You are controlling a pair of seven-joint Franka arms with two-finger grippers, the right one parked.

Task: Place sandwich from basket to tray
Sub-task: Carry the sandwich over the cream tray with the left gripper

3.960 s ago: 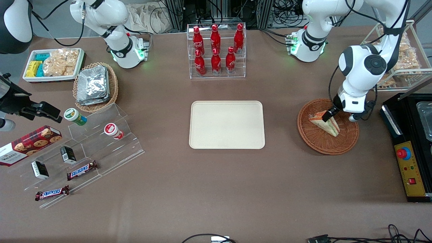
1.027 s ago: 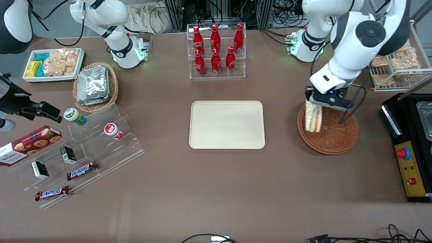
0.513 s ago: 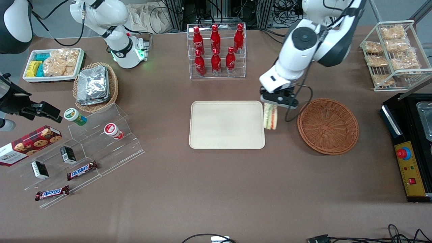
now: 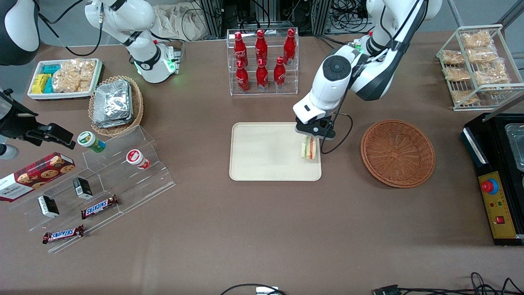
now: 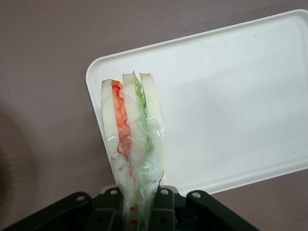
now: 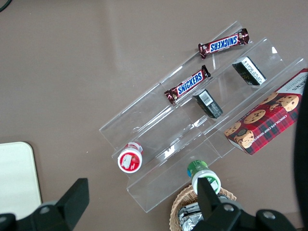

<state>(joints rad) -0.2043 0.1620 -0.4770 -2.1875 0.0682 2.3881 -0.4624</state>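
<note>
Gripper (image 4: 311, 136) holding sandwich (image 4: 309, 148) above tray (image 4: 262, 164); basket (image 4: 398, 153) beside.

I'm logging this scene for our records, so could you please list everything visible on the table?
sandwich: one, pale bread with green, orange and red filling, held above the tray's edge nearest the basket
tray: one, cream, mid-table
basket: one, reddish-brown wicker, beside the tray toward the working arm's end
cola bottles: six, red, in a clear rack
foil packets: a stack, silver, in a tan basket
Snickers bars: two, brown, at a clear stepped stand
cookie box: one, red, toward the parked arm's end
snack bags: several, tan, in a wire rack
gripper: black, shut on the sandwich
</note>
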